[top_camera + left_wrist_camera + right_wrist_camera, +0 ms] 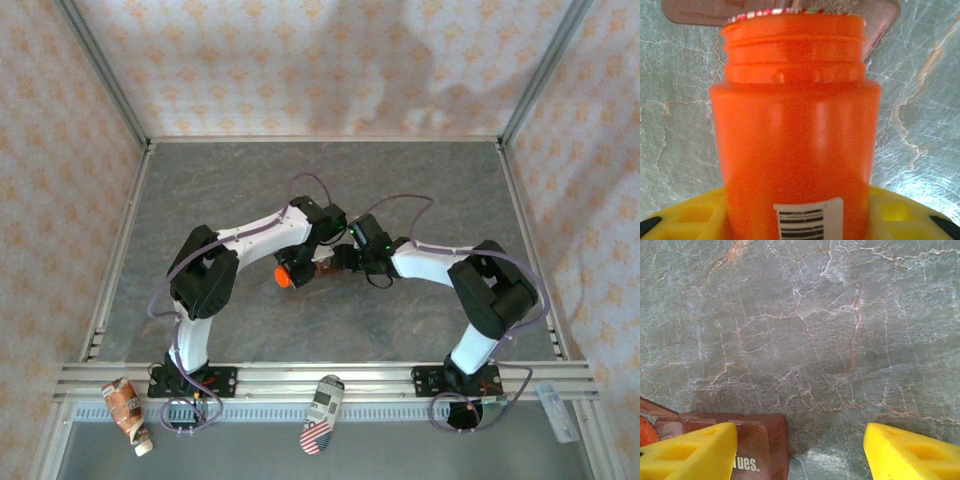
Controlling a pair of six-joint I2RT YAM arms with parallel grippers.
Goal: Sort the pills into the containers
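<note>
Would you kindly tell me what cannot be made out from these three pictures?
- Pills: none discernible; in the left wrist view the orange bottle blocks most of the container behind its mouth.
- Compartments: in the right wrist view the bottom edge and a finger of the right gripper cut them off.
- Top view: the container is too small, and partly under the right gripper, to see inside.
</note>
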